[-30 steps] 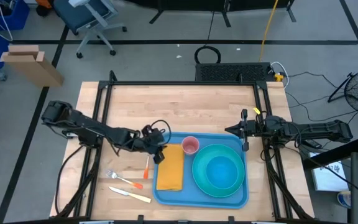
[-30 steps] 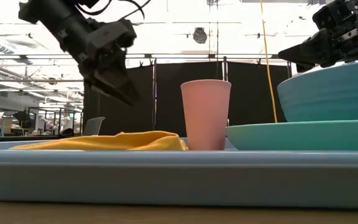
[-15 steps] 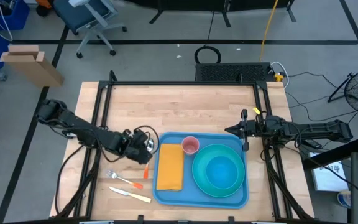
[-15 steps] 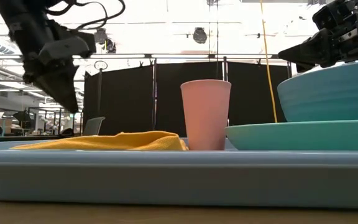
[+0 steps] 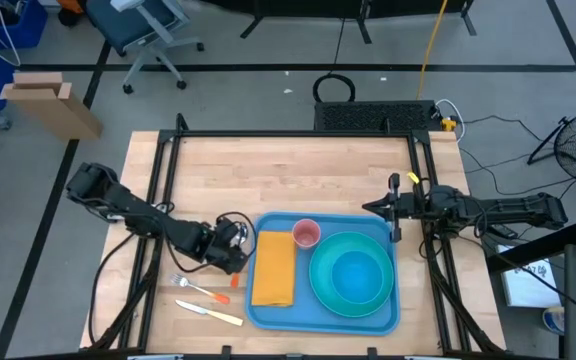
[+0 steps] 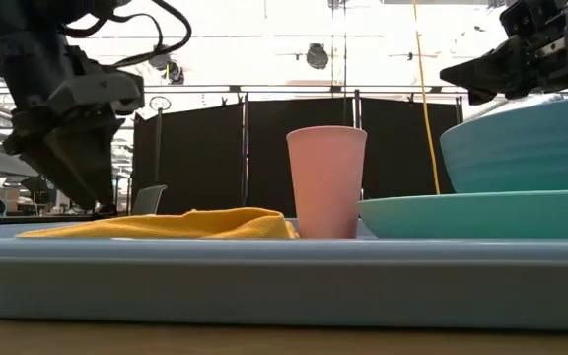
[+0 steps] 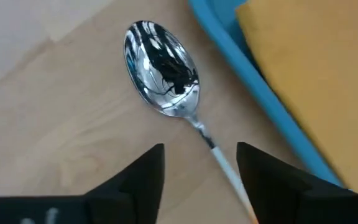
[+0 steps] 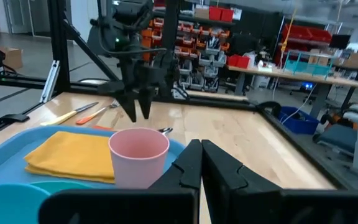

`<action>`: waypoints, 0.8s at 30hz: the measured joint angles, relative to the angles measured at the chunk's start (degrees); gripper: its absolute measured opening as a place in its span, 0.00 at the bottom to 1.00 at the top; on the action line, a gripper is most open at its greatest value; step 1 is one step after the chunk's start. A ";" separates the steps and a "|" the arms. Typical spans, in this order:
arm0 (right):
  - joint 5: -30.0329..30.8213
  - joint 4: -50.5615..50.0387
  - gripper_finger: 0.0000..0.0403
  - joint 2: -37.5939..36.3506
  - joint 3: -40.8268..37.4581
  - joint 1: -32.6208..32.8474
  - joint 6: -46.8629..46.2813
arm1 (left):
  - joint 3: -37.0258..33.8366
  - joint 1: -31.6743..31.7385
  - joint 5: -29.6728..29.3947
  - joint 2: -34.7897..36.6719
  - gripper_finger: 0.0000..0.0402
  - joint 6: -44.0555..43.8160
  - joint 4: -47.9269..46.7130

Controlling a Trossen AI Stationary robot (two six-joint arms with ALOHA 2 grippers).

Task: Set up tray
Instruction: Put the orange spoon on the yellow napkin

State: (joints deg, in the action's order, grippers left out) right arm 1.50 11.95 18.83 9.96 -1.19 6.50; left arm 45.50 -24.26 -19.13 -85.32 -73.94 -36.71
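Your wooden table (image 5: 288, 170) carries it all, and the tray (image 5: 260, 312), that big blue rectangle, sits at the near edge, a touch right of centre. On it, the teal plate (image 5: 320, 290) with the bowl (image 5: 353, 277) stacked inside fills the right half. The yellow napkin (image 5: 274, 270) lies along the tray's left side, and the pink cup (image 5: 307, 234) stands at the far edge between napkin and plate.

Off the tray to the left you have cutlery loose on the wood: a fork (image 5: 195, 288), a knife (image 5: 209, 314) nearest you, and the spoon (image 7: 162, 79), which lies just beside the tray's left rim.

Your left gripper (image 7: 201, 163) hangs right over that spoon, fingers parted with the thin neck between them, nothing gripped yet. Looks like the spoon pick is the step in hand. My advice: come straight down and close across the narrow handle, not the bowl, which would likely slip. The rim is close on one side, so keep that finger clear of the blue plastic. Get the fingertips right down to the wood, since the handle lies flat.

Your right gripper (image 8: 199, 163) waits at the table's right edge, off the tray's far right corner, fingers pressed together and empty.
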 joint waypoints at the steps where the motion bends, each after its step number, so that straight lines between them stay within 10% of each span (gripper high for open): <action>1: -0.02 0.22 0.00 -0.02 0.00 0.00 0.21 | 0.00 -0.11 0.19 0.14 0.53 -0.94 0.61; 15: -10.68 -0.72 0.00 -3.95 0.00 0.13 -5.27 | 0.00 -1.76 -1.27 -2.21 0.56 -7.72 2.75; 24: -3.88 -12.43 0.00 -14.40 0.31 3.71 -2.87 | 0.00 -1.11 -1.43 -3.32 0.56 -9.24 3.06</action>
State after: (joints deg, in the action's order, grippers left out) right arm -2.38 -0.47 4.43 10.27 2.52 3.63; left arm 45.50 -25.36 -20.56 -88.64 -83.18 -33.65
